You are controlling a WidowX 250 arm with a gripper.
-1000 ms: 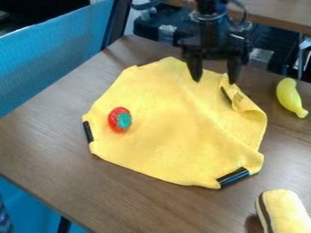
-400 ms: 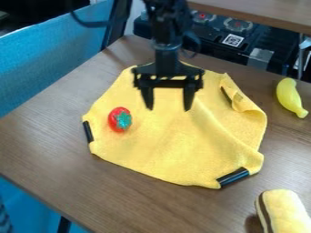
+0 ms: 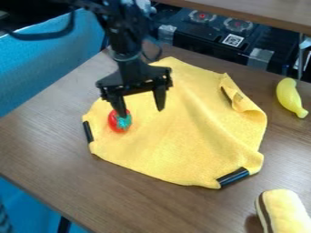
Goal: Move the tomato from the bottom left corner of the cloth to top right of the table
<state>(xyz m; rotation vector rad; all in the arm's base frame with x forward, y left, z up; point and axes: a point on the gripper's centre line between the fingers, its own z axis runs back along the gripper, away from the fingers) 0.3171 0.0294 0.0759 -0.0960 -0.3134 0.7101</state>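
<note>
My gripper (image 3: pixel 141 113) hangs over the left part of the yellow cloth (image 3: pixel 182 141), open, with nothing between its fingers. The red tomato (image 3: pixel 115 124) with its green leafy top lies on the cloth near the left edge. The tip of the left finger overlaps the tomato's upper part in the view; whether they touch, I cannot tell. The other finger stands to the right of the tomato, over cloth. The brown wooden table (image 3: pixel 130 195) lies beneath everything.
A yellow banana (image 3: pixel 290 97) lies on the table at the right, beyond the cloth's folded corner. At the bottom right is a pale yellow object with a brown stripe (image 3: pixel 284 213). Black clips (image 3: pixel 233 177) sit on the cloth's edges. Dark equipment (image 3: pixel 206 38) stands behind the table.
From the top centre, my gripper has come forward and to the left over the cloth, towards the tomato. The tomato and cloth have not moved.
</note>
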